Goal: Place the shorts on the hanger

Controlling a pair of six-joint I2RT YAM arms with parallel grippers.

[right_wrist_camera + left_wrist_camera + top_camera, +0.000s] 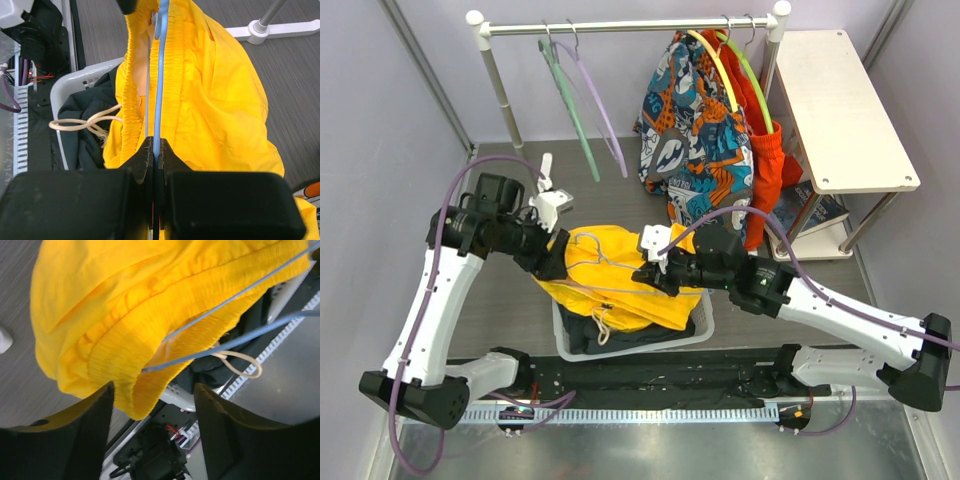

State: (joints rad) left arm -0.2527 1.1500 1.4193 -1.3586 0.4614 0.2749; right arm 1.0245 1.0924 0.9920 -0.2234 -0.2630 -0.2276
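The yellow shorts (620, 290) lie draped over the white laundry basket (705, 325). The thin light-blue hanger (159, 100) runs through their waistband. My right gripper (655, 272) is at the shorts' right side, and in its wrist view it (156, 145) is shut on the hanger wire. My left gripper (557, 258) is at the shorts' left edge. In its wrist view it (154, 390) is open, with the gathered waistband (125, 305) hanging just past the fingertips, unclamped. Two hanger wires (240, 338) come out of the waist there. The white drawstring (85, 122) dangles over dark clothes.
The rack at the back holds a mint-green hanger (575, 110), a lilac hanger (605, 110), patterned shorts (695, 120) and a red-orange garment (770, 160). A white shelf (845, 100) stands at the back right. Dark clothes (620, 335) fill the basket.
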